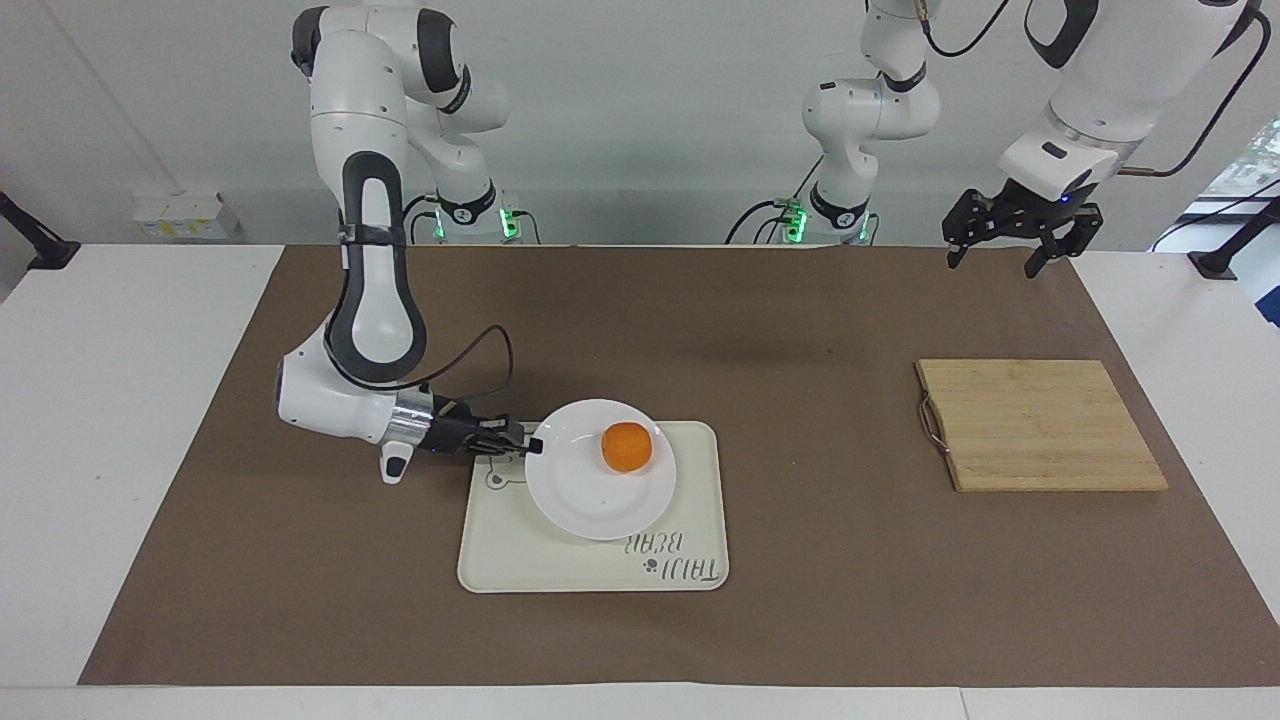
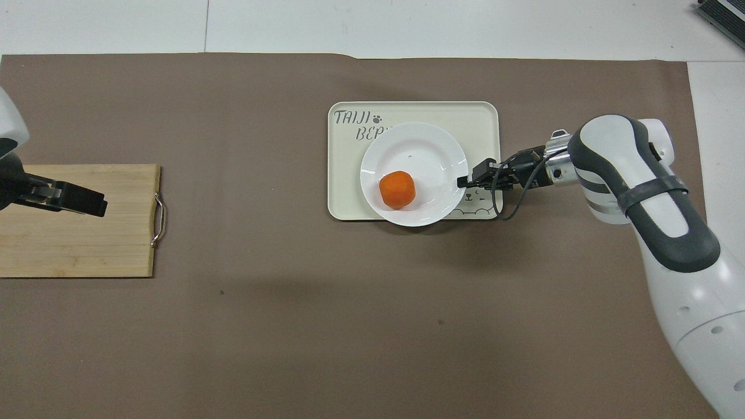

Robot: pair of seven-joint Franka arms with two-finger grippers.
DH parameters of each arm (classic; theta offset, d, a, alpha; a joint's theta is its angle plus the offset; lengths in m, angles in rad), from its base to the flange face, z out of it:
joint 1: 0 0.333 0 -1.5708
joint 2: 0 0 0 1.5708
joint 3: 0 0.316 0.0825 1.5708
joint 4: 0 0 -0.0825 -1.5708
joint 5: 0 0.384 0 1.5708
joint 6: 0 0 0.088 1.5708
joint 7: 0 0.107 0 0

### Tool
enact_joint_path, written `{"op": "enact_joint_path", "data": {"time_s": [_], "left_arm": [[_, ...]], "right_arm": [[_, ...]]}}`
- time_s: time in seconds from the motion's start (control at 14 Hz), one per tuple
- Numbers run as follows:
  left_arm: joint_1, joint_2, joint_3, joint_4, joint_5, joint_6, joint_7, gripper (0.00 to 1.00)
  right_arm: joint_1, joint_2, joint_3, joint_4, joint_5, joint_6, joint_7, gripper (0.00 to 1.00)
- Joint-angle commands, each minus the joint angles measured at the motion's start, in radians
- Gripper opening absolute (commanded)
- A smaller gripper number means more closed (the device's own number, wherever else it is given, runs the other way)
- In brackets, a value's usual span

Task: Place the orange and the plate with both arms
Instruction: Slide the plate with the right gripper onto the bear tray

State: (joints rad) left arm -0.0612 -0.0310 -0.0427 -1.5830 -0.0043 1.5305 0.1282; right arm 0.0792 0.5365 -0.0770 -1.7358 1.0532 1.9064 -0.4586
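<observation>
The white plate [image 1: 585, 495] is over the cream tray [image 1: 540, 560], about level, and I cannot tell whether it touches the tray. The orange [image 1: 628, 446] lies in the plate, on its side nearer the robots. My right gripper [image 1: 533, 446] is shut on the plate's rim at the right arm's end. In the overhead view the plate [image 2: 419, 151], the orange [image 2: 397, 189] and the right gripper [image 2: 464, 181] show over the tray [image 2: 349, 192]. My left gripper [image 1: 991, 266] waits, open and empty, in the air over the left arm's end of the table; it also shows in the overhead view [image 2: 99, 206].
A wooden cutting board [image 1: 1040, 425] with a metal handle lies toward the left arm's end of the table, and it also shows in the overhead view [image 2: 87, 244]. A brown mat [image 1: 800, 600] covers the table.
</observation>
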Motion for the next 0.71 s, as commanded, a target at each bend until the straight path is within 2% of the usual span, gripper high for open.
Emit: {"op": "enact_joint_path", "data": {"time_s": [0.0,0.07,0.14,0.21,0.29,0.43,0.64], "left_arm": [[0.014,-0.012,-0.008,0.001,-0.011,-0.013,-0.005,1.0],[0.014,-0.012,-0.008,0.001,-0.011,-0.013,-0.005,1.0],[0.014,-0.012,-0.008,0.001,-0.011,-0.013,-0.005,1.0],[0.014,-0.012,-0.008,0.001,-0.011,-0.013,-0.005,1.0],[0.014,-0.012,-0.008,0.001,-0.011,-0.013,-0.005,1.0],[0.014,-0.012,-0.008,0.001,-0.011,-0.013,-0.005,1.0],[0.014,-0.012,-0.008,0.001,-0.011,-0.013,-0.005,1.0]], "right_arm": [[-0.012,-0.018,0.008,-0.039,-0.021,0.006,-0.02,0.0],[-0.009,-0.02,0.008,-0.044,-0.021,0.017,-0.017,0.0],[-0.006,-0.018,0.006,-0.042,-0.027,0.019,-0.014,0.18],[-0.004,-0.018,0.006,-0.039,-0.044,0.019,-0.014,0.68],[-0.01,-0.018,0.008,-0.033,-0.059,0.019,-0.015,1.0],[-0.012,-0.027,0.005,0.002,-0.129,0.016,-0.009,1.0],[-0.01,-0.064,0.005,0.067,-0.332,0.019,0.081,1.0]]}}
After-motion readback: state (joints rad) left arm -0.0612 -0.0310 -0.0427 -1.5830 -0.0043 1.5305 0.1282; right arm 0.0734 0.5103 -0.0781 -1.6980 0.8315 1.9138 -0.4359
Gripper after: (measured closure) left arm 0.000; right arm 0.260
